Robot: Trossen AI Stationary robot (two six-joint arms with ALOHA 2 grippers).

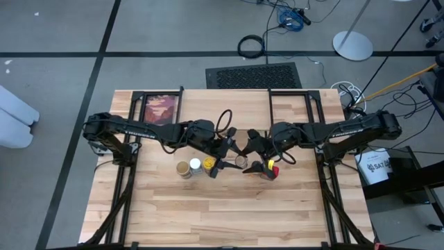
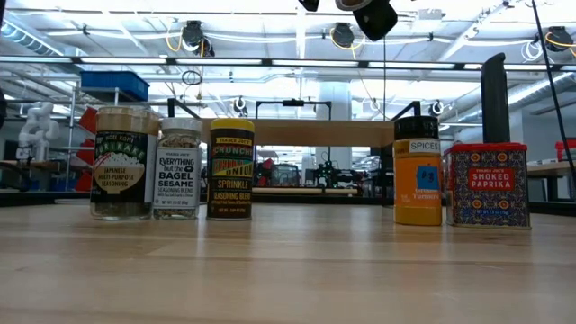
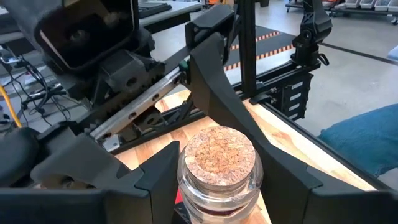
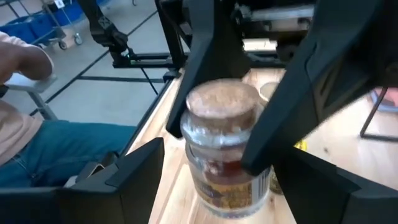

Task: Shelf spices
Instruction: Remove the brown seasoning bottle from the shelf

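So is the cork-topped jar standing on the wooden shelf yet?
No, the cork-topped jar is held between the left pincer fingers above the table, not on the shelf.

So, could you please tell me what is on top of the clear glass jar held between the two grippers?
A round tan cork stopper closes the clear glass jar. The left gripper clamps the jar's sides; the right gripper's dark fingers straddle it. The contents are mostly hidden.

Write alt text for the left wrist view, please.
A cork-topped glass jar sits between the left gripper's dark fingers, which close on its sides. The right gripper faces it from just beyond, above the wooden table.
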